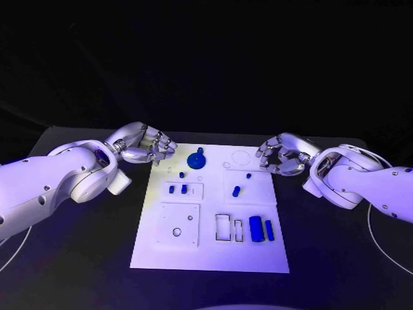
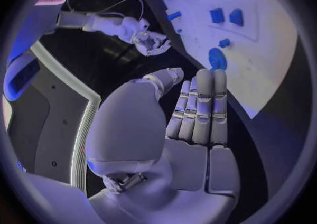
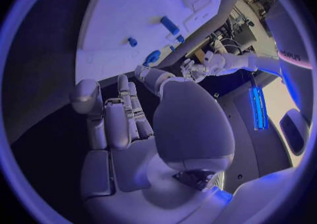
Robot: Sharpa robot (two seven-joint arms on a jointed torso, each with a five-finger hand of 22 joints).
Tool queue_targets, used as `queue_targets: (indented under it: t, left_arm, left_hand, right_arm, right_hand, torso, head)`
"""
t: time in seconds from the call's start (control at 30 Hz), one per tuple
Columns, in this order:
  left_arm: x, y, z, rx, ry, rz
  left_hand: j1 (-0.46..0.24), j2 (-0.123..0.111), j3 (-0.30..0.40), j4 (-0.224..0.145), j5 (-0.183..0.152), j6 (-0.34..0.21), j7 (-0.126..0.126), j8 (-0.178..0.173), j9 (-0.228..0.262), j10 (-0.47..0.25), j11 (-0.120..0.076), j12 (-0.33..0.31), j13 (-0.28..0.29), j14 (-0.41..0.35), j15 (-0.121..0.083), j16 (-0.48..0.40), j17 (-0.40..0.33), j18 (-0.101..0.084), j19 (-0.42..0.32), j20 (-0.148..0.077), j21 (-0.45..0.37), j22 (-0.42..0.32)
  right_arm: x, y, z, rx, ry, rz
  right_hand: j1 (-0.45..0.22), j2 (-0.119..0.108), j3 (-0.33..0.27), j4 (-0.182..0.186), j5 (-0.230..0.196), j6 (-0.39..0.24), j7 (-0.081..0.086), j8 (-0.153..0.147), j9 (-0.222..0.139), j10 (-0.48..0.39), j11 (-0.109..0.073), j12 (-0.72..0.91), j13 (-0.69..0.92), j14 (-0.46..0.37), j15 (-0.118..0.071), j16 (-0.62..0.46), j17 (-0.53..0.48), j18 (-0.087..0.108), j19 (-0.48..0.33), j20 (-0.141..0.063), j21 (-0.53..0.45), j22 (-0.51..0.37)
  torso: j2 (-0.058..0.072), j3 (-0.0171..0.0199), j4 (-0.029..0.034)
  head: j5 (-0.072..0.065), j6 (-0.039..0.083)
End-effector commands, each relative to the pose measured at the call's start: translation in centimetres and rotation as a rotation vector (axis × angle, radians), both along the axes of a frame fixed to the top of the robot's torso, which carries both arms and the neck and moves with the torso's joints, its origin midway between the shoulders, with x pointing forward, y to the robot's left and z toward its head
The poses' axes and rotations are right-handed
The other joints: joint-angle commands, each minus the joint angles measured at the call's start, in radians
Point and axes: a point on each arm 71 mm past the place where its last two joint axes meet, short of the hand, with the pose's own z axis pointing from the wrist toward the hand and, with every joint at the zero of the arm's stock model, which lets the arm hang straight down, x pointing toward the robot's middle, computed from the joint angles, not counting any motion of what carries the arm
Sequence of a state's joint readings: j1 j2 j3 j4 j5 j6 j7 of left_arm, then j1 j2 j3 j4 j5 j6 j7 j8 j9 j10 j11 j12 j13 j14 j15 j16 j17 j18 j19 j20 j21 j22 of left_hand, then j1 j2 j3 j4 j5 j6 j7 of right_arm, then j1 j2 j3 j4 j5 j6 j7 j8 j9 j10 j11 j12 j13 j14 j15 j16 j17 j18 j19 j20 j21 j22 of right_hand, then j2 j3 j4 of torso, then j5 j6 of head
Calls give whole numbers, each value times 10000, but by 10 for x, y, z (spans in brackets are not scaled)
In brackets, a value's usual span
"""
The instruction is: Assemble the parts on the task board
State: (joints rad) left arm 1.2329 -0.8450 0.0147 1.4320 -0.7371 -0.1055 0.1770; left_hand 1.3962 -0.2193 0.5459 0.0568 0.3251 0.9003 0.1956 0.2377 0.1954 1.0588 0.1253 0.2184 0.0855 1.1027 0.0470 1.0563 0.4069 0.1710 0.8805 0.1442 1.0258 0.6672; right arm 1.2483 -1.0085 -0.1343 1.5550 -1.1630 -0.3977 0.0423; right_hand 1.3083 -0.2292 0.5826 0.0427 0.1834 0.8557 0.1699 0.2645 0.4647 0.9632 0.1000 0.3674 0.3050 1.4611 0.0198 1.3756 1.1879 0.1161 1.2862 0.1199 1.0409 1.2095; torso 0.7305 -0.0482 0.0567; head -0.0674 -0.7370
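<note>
We log task board (image 1: 211, 248) flat, mid-table. Left hand (image 1: 143, 144) off board's far-left corner, fingers loosely curled and close together, holding nothing. Right hand (image 1: 282, 155) off far-right corner, fingers loosely curled, nothing held. Round blue part (image 1: 197, 159) sits on board's far edge; two blue blocks (image 1: 261, 228) sit near board's right edge.

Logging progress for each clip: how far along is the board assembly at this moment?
Looks like the start. Nothing plainly assembled: blue parts, such as the round part and the long block, lie scattered on the task board, with empty outlined slots beside them. Nothing in hand: the left hand and right hand hover at the board's far corners, holding nothing. All placing appears left.
</note>
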Motion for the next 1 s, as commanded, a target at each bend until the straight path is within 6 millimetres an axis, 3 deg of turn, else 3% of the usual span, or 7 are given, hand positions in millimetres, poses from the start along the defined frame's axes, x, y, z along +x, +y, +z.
queue_targets:
  t: [0.03,0.2,0.3,0.7,1.0]
  left_arm:
    - [-5,1,9,-3840,1174,248]
    - [-11,4,9,-4813,1419,342]
    - [-14,5,9,-5078,1447,355]
    - [-19,6,10,-5424,1439,430]
    - [-19,8,10,-5444,1396,575]
  left_hand:
    - [-138,53,-119,36,-3,116,-37,44,-21,165,11,60,1,-320,0,-904,-416,138,-312,4,-502,-279]
    - [-194,88,-202,28,-2,183,-47,39,-43,366,7,-20,-51,-503,67,-2421,-981,118,-602,79,-1319,-768]
    - [-202,85,-250,13,-1,195,-31,28,-55,425,11,-63,-70,-535,98,-2835,-1083,108,-647,113,-1541,-904]
    - [-183,79,-294,-23,0,148,40,-19,-83,376,63,-141,-96,-526,138,-3116,-1125,103,-658,145,-1698,-1000]
    - [-173,76,-298,-35,-2,141,51,-26,-87,369,70,-148,-98,-522,142,-3136,-1125,103,-657,148,-1709,-1007]
  right_arm:
    - [-6,10,-6,-1910,-673,676]
    - [-8,20,-12,-2555,-933,785]
    - [-8,26,-15,-2834,-983,836]
    - [-7,44,-23,-3502,-941,958]
    - [-6,47,-29,-3902,-847,978]
  right_hand:
    - [-120,-11,-38,-62,-34,97,14,-68,-29,8,53,-122,-129,293,29,58,69,-20,66,11,114,88]
    - [-126,-29,-37,-98,-48,91,30,-107,-60,-17,72,-210,-232,308,49,92,114,-39,126,19,219,171]
    - [-120,-38,-31,-121,-51,74,41,-136,-81,16,76,-229,-274,328,57,137,187,-56,177,21,310,239]
    - [-140,-17,-4,-153,-45,144,71,-172,-131,182,83,-270,-409,362,70,216,291,-84,264,28,470,368]
    - [-93,52,75,-235,-45,338,52,-144,-160,425,50,-274,-538,372,41,266,346,-119,360,32,662,526]
  torso:
    - [5,-3,31]
    - [6,-14,59]
    - [15,-20,54]
    - [15,-34,50]
    - [17,-4,29]
  head:
    - [-58,-2]
    - [-137,3]
    - [-144,4]
    - [-191,-36]
    - [-157,-69]
